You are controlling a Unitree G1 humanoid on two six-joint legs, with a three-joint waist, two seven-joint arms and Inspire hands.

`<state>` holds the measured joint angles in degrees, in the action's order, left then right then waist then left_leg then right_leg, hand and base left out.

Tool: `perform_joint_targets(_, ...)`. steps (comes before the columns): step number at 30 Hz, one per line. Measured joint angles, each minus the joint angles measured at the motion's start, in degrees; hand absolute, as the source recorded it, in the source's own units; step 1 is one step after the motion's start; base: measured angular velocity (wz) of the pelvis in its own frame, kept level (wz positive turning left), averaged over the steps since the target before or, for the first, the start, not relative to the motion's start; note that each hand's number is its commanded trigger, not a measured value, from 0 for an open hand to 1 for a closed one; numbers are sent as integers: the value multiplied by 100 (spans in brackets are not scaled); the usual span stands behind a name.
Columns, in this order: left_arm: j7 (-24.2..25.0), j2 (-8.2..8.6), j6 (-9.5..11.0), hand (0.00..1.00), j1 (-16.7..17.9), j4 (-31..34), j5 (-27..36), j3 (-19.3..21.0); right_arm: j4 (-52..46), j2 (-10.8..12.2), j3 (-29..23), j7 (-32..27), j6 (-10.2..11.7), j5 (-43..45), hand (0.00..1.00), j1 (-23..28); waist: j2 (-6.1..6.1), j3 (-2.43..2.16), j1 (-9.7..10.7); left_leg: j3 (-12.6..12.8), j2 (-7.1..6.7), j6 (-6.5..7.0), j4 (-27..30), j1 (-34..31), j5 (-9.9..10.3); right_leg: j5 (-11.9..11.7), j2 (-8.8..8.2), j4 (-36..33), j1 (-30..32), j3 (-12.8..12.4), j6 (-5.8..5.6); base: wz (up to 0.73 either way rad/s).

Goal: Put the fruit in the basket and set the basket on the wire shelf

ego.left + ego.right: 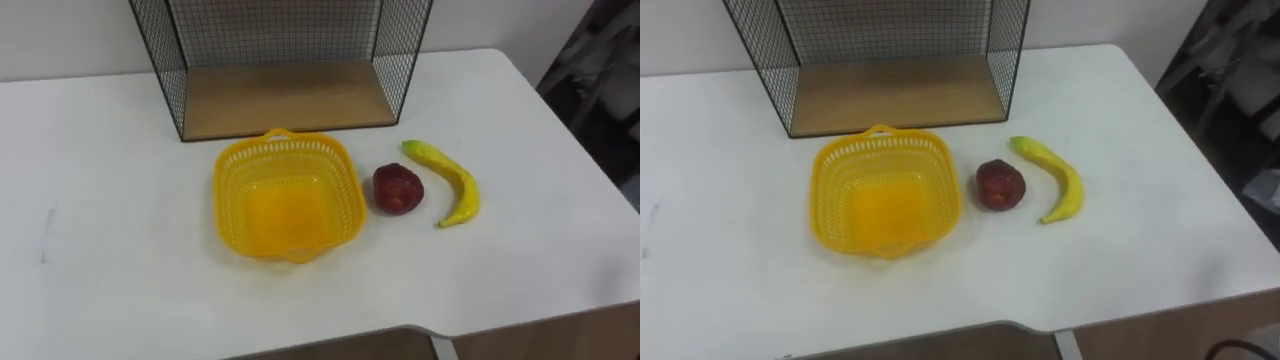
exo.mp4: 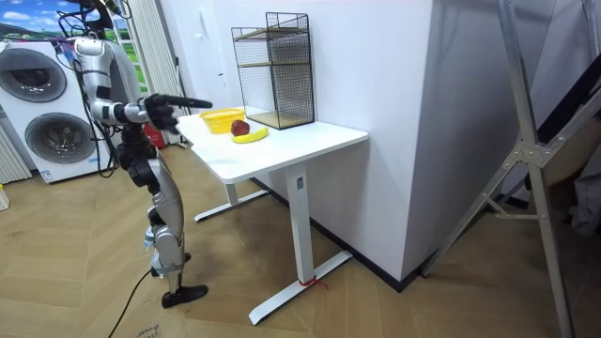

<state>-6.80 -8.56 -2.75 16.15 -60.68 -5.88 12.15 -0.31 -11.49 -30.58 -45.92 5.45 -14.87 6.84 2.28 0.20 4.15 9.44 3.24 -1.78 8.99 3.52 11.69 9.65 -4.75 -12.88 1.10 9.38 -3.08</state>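
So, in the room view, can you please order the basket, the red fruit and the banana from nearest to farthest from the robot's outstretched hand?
Measured from the right hand:
1. yellow basket: nearest, leftmost of the three.
2. red fruit: in the middle, just past the basket.
3. banana: farthest, toward the room view's right.

Basket: yellow moulded plastic, slotted walls, faint gloss on the smooth floor. Wire shelf: thin black metal mesh, matt, over a pale wood base board with flat, unpolished grain. Table top: white, smooth, matt laminate; apple dull dark red skin, banana smooth and waxy.
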Motion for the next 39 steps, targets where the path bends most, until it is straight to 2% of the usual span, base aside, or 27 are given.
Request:
perform_joint_targets(3,91,-7,80,0,-51,-4,20,-147,-93,-36,511,384,18,259,0,-13,10,9,-71,-5,0,0,-13,-1,0,0,0,13,-8,13,0,-2)
perform_joint_targets(7,152,-8,87,0,-156,-28,14,-413,-179,-67,1136,989,17,275,0,-114,16,10,-167,-24,3,1,-9,13,-1,-1,-9,9,-41,42,0,4)
perform_joint_targets(12,239,-8,88,0,-203,-48,5,-474,-179,-116,1591,1711,16,377,0,-259,25,15,-285,-37,6,1,11,14,-1,-2,-13,3,-51,59,2,0)
perform_joint_targets(19,291,-32,89,0,-155,9,-121,-441,-142,-125,1860,2556,7,395,0,-292,50,23,-422,-180,5,1,23,30,-1,-2,-21,31,-161,192,3,10)
perform_joint_targets(25,307,-79,89,0,-34,39,-179,-471,284,-125,2105,3082,-1,397,0,-317,68,29,-467,-233,6,0,32,93,0,-2,-24,46,-268,243,3,5)
perform_joint_targets(28,361,-144,89,0,-15,41,-234,-509,439,-127,2199,3239,-4,400,0,-319,79,26,-457,-312,4,-1,44,93,1,-6,-25,95,-338,320,9,12)
perform_joint_targets(39,537,-154,89,0,-39,251,-511,-564,843,-127,2307,3521,-6,1100,0,-582,63,24,-528,-359,2,-1,61,73,0,-10,-24,117,-357,367,14,2)
